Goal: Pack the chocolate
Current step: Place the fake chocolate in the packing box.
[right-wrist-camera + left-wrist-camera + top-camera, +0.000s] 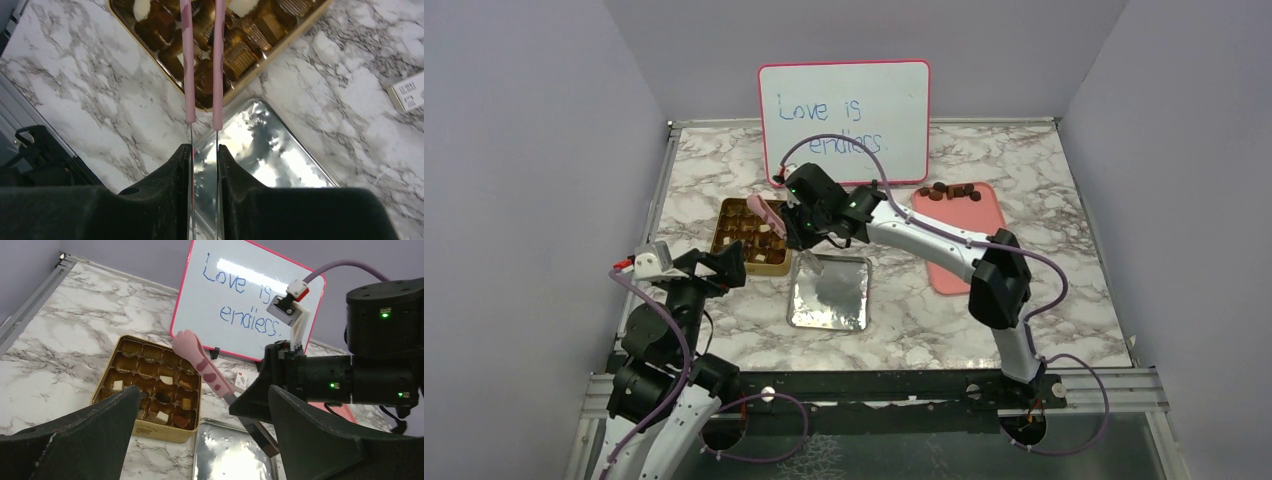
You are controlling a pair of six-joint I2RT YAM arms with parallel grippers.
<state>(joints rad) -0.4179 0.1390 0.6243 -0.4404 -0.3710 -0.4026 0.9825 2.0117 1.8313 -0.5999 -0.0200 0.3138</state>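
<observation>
The right tool [204,159] is nearly closed, clamped on the metal stems of pink tongs [197,357], whose arms reach out over the gold tin [160,432]. Whether the tips carry a piece cannot be told. The left tool [727,264] is spread wide and empty, just beside the tin's near left corner. Chocolate [162,417] fills several cells of the tin, and more pieces [949,190] cluster at the far end of the pink tray [964,260]. The silver lid [829,295] lies flat on the counter [1044,200], just in front of the tin.
</observation>
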